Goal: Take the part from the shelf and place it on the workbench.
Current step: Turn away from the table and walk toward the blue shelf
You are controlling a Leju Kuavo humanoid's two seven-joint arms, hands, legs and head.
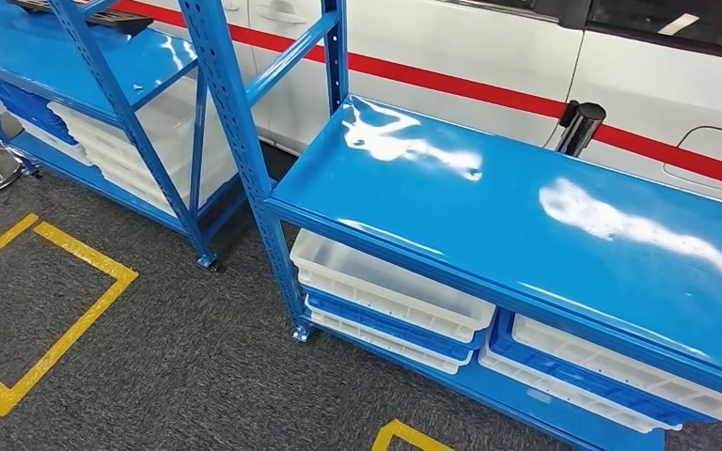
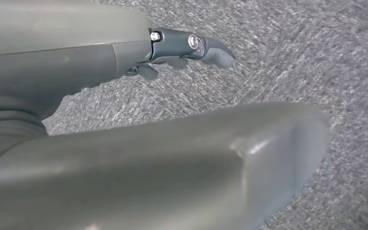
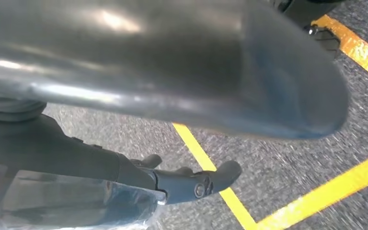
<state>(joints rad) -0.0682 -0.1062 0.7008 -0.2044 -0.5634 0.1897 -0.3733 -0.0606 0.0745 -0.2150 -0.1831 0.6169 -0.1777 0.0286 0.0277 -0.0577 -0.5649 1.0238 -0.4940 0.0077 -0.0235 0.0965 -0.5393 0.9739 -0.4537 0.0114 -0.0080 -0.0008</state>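
In the right wrist view my right hand [image 3: 182, 182] hangs over the carpet and holds nothing. The glossy blue workbench top [image 1: 526, 216] fills the right of the head view and has nothing on it. The blue shelf [image 1: 75, 56] stands at the upper left, with a dark part [image 1: 85, 14] on its top level. My left hand [image 2: 182, 48] hangs above grey carpet, its fingers stretched out and holding nothing.
White and blue trays [image 1: 385, 291] are stacked under the workbench and under the shelf. A white car with a red barrier belt in front of it stands right behind both. A black cylinder [image 1: 580, 127] rises at the bench's far edge. Yellow tape lines [image 1: 56, 272] mark the grey carpet.
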